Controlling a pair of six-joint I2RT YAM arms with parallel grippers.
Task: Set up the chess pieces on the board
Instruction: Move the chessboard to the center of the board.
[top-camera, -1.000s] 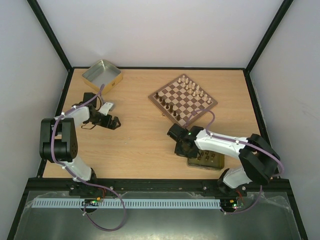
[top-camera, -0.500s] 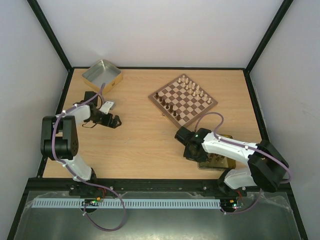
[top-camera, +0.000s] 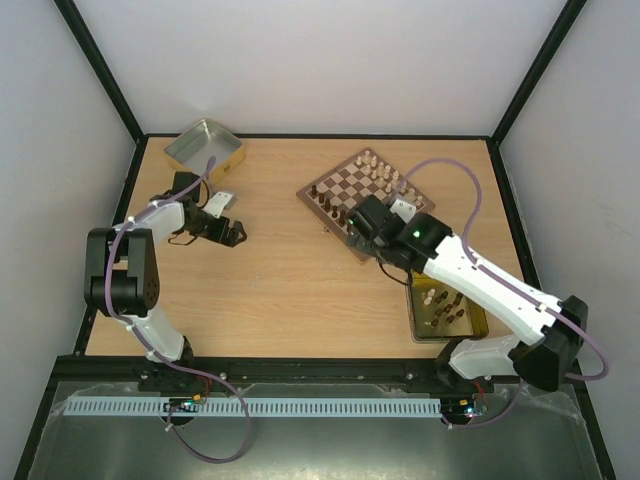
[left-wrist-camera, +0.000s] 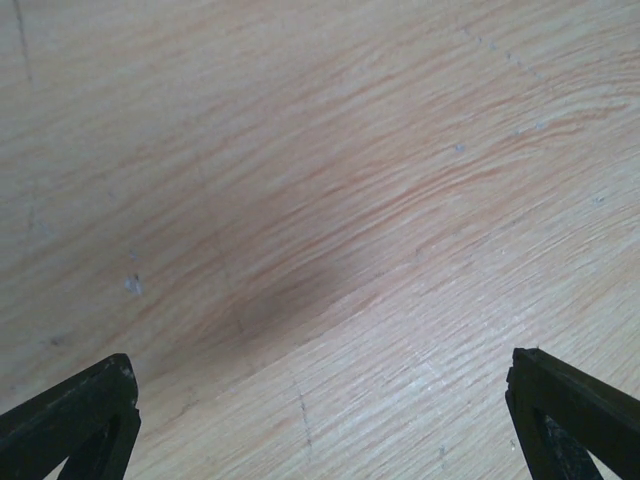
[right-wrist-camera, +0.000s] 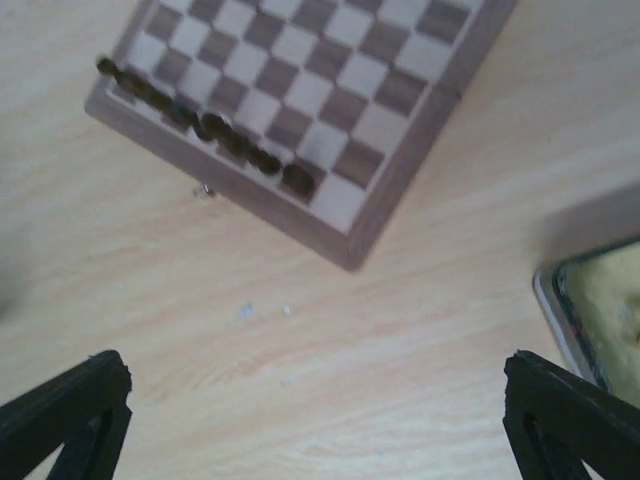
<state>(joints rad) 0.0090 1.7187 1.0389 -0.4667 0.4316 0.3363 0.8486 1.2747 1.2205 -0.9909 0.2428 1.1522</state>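
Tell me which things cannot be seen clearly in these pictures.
- Top view: right arm covers the near corner of the board; chess pieces in the gold tin are too small to identify.
- Right wrist view: the dark pieces are blurred; the top edge cuts the board, the right edge the tin.
- Left wrist view: only bare table.

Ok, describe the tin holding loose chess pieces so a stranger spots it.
Start at the near right corner of the table, by the right arm's base. A square yellow-gold tin lies there with chess pieces inside; the other tin, at the far left corner, is silver inside.
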